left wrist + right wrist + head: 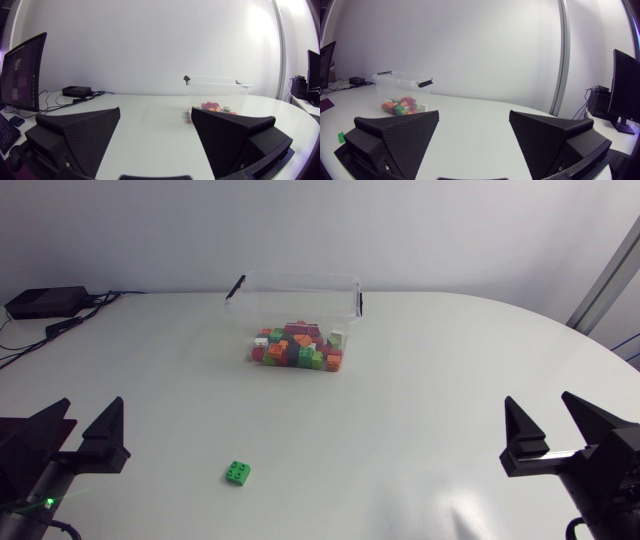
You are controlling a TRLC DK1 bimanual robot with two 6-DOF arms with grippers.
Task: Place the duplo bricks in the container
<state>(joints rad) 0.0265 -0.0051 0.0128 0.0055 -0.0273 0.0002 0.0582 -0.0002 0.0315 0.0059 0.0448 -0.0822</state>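
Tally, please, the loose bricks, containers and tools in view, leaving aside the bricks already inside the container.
Loose green brick: 1
Clear container: 1
Tools: 2 (left tool, right tool)
Total: 4

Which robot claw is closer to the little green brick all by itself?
Left. The left gripper sits nearby, beside the green brick; the right gripper is far across the table.

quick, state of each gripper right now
left gripper: open, holding nothing
right gripper: open, holding nothing
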